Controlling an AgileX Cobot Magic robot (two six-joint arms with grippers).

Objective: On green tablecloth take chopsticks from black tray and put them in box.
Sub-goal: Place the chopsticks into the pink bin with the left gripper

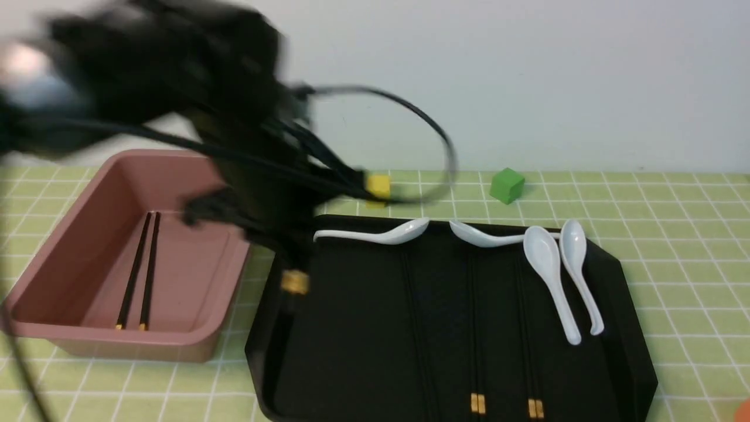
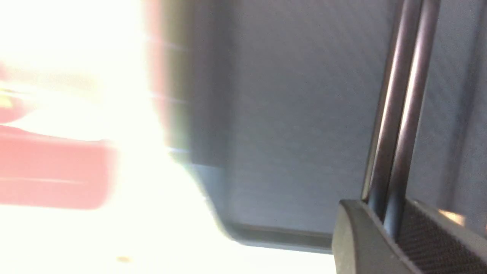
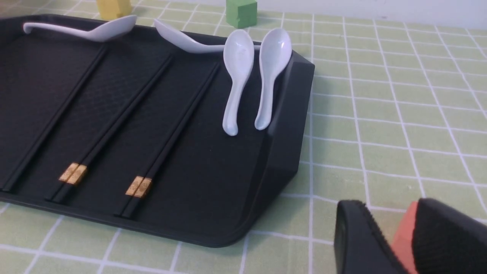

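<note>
The surface in front of me was covered by a green tablecloth, light yellow-green with thin white lines forming squares. Directly on it, to my left, sat a deep dusty-pink box. Just beside the box, across the middle and right, lay a wide black tray with cut corners. Beyond the tray stood a small yellow block and a green cube, apart from each other. An orange object showed at the near right corner, mostly cut off.

No text, number or brand can be read anywhere; the gold bands on the chopsticks show no legible marks.
</note>
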